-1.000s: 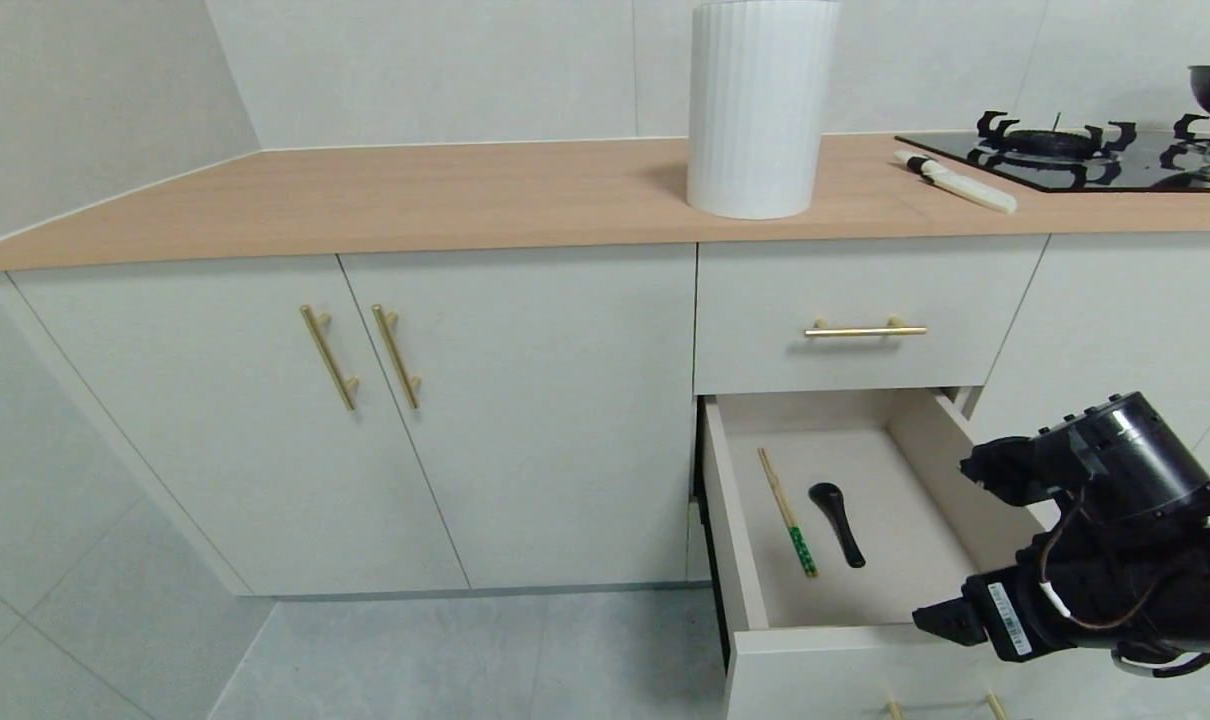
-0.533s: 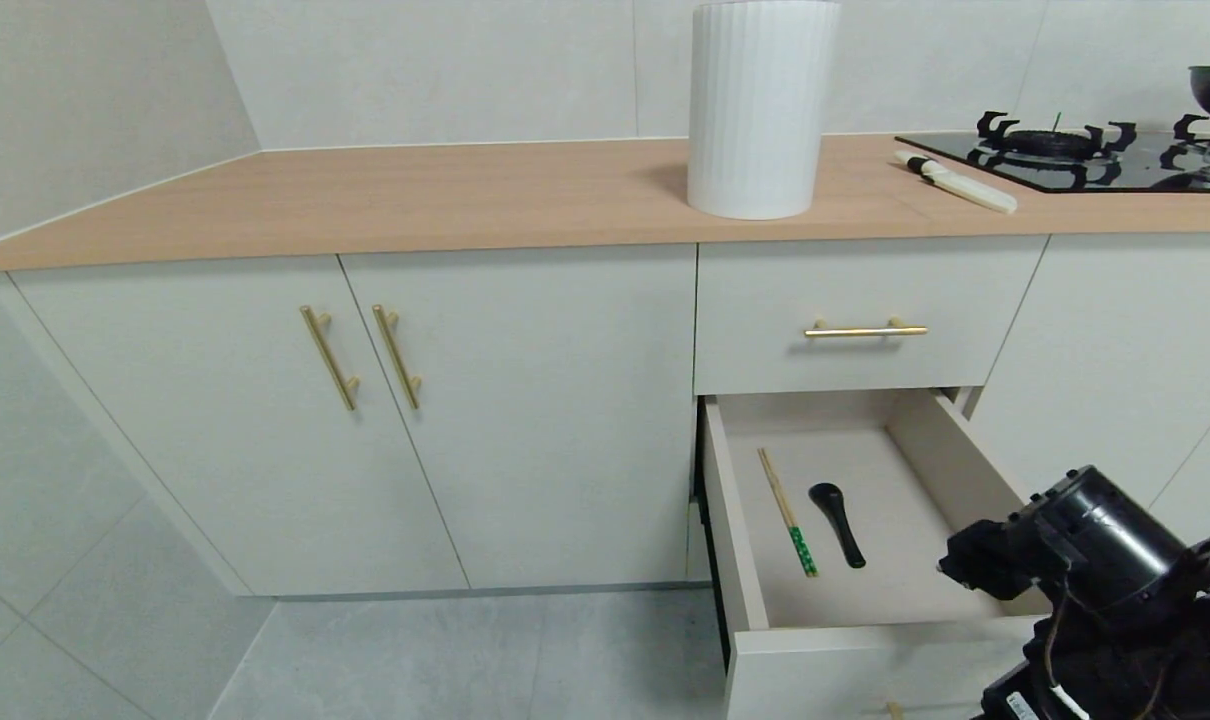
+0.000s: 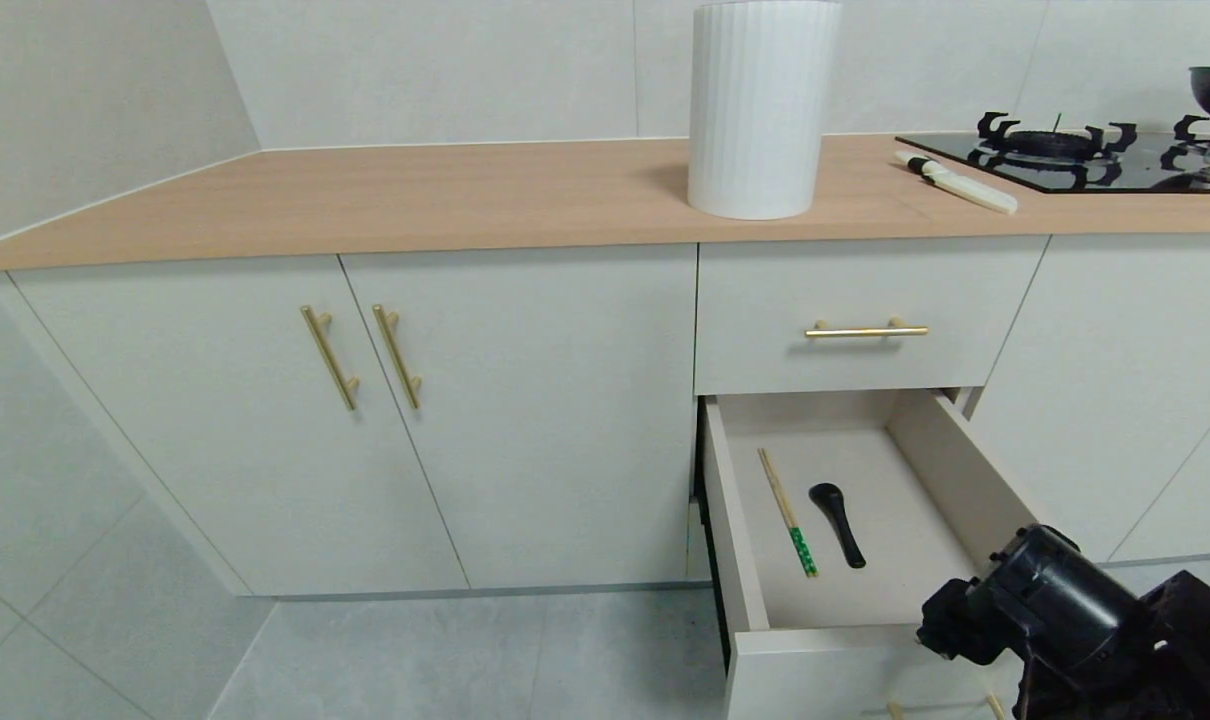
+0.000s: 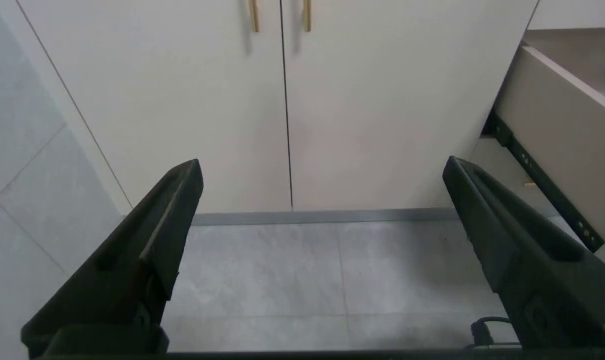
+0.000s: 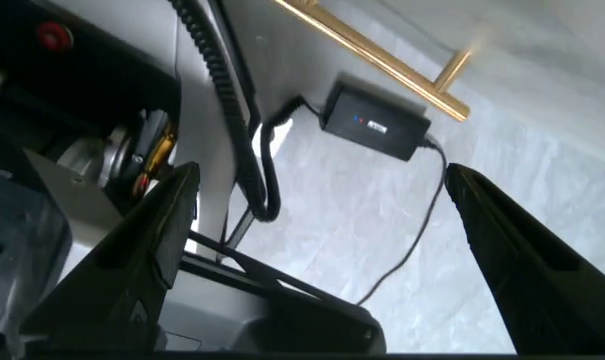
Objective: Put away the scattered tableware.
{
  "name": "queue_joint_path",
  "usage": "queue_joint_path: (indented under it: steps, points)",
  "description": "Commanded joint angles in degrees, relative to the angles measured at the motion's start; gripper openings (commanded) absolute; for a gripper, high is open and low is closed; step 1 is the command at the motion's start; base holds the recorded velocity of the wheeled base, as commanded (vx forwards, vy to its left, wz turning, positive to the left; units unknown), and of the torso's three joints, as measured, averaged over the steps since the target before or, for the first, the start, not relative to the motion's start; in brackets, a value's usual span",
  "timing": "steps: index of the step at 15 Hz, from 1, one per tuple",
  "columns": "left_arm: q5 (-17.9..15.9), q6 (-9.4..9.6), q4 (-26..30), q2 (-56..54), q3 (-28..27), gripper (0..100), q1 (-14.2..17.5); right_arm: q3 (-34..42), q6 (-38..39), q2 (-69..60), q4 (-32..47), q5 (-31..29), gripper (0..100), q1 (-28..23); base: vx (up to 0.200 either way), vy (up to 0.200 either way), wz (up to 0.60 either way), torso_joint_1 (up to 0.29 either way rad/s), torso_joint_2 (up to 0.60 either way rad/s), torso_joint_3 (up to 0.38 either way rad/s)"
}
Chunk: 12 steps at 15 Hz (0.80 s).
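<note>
Stowing stage | drawer (image 3: 735, 520) open at lower right of head frame, chopsticks (image 3: 788, 512) and black spoon (image 3: 838, 522) inside, side by side, apart | left gripper (image 4: 322, 180) and right gripper (image 5: 320, 180) spread wide, empty | next, probably: push drawer shut

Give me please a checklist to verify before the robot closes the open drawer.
1. The chopsticks lie fully inside the open drawer: ok.
2. The black spoon lies flat beside them, not touching them: ok.
3. Nothing pokes over the drawer's rim: ok.
4. The left claw is open and empty: ok.
5. The right claw is open and empty: ok.
6. The countertop is free of loose utensils: not ok, a white knife lies beside the stove.
</note>
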Motion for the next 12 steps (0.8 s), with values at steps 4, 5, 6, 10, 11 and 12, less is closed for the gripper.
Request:
queue_joint_path:
  steps: [4, 5, 6, 10, 11, 12]
  points:
    - [0.01, -0.01, -0.04, 0.00, 0.00, 100, 0.00, -3.62, 4.45, 5.40, -2.08, -0.12, 100, -2.07, 0.000, 0.000, 0.00, 0.000, 0.00, 0.000]
    - [0.01, -0.01, -0.04, 0.00, 0.00, 100, 0.00, -5.20, 8.23, 7.34, -3.05, -0.91, 100, -2.60, 0.000, 0.000, 0.00, 0.000, 0.00, 0.000]
    - [0.01, -0.01, -0.04, 0.00, 0.00, 100, 0.00, -5.91, 9.63, 8.22, -3.75, -2.41, 100, -2.60, 0.000, 0.000, 0.00, 0.000, 0.00, 0.000]
    - [0.01, -0.01, -0.04, 0.00, 0.00, 100, 0.00, -6.17, 11.13, 9.80, -9.02, -4.52, 100, -3.65, 0.000, 0.000, 0.00, 0.000, 0.00, 0.000]
    - [0.01, -0.01, 0.05, 0.00, 0.00, 100, 0.00, -6.17, 11.22, 10.41, -10.34, -4.96, 100, -3.74, 0.000, 0.000, 0.00, 0.000, 0.00, 0.000]
    - [0.01, -0.01, -0.04, 0.00, 0.00, 100, 0.00, -6.08, 11.30, 10.68, -11.48, -5.31, 100, -3.83, 0.000, 0.000, 0.00, 0.000, 0.00, 0.000]
